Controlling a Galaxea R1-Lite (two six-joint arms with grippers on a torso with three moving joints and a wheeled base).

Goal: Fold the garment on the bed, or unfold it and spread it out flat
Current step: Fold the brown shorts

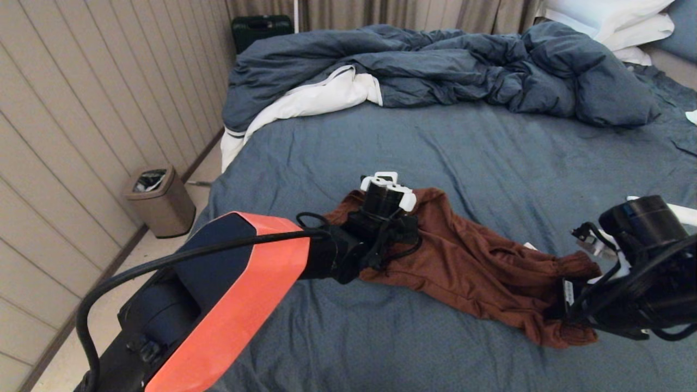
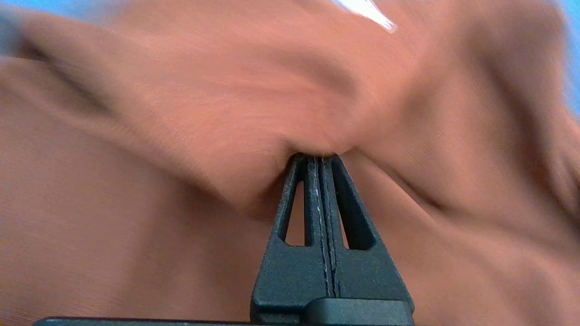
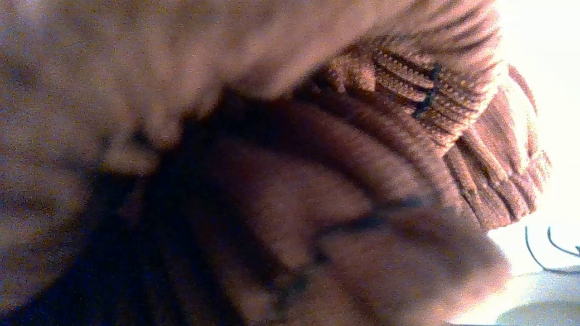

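Note:
The rust-brown garment (image 1: 479, 267) is stretched in a rumpled band across the near part of the slate-blue bed (image 1: 490, 152). My left gripper (image 1: 391, 234) is at its left end, shut on a pinch of the fabric (image 2: 181, 113); in the left wrist view the black fingers (image 2: 312, 203) press together under a puckered fold. My right gripper (image 1: 572, 310) is buried in the gathered waistband (image 3: 421, 86) at the right end, and cloth (image 3: 272, 203) fills that wrist view. A scrap of white (image 1: 530, 246) shows near the waistband.
A bunched blue duvet (image 1: 435, 65) with white lining (image 1: 321, 98) lies across the far side of the bed. White pillows (image 1: 615, 22) sit at the far right. A small bin (image 1: 158, 201) stands on the floor by the panelled wall at left.

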